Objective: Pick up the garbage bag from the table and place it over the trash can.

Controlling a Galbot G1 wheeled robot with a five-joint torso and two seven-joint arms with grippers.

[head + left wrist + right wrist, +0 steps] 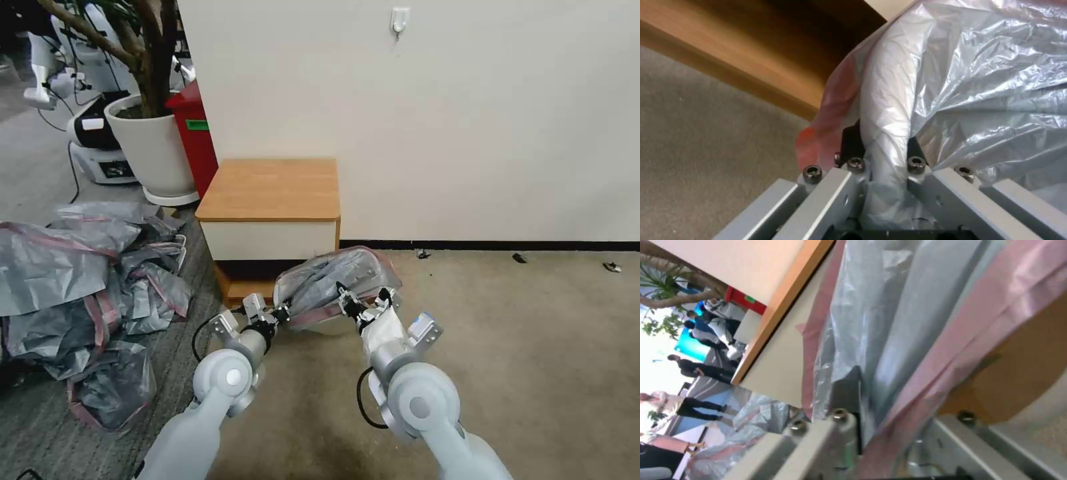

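While both grippers' jaws pinch its rim, the garbage bag (pixel 333 280) stretches crosswise before the table (pixel 270 190).

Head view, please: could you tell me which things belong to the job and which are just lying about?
Job: garbage bag, held between left gripper and right gripper; table.
Lying about: heap of grey bags, white plant pot, red bin.

Head looks down; wrist views closely share the garbage bag (pixel 960 83).
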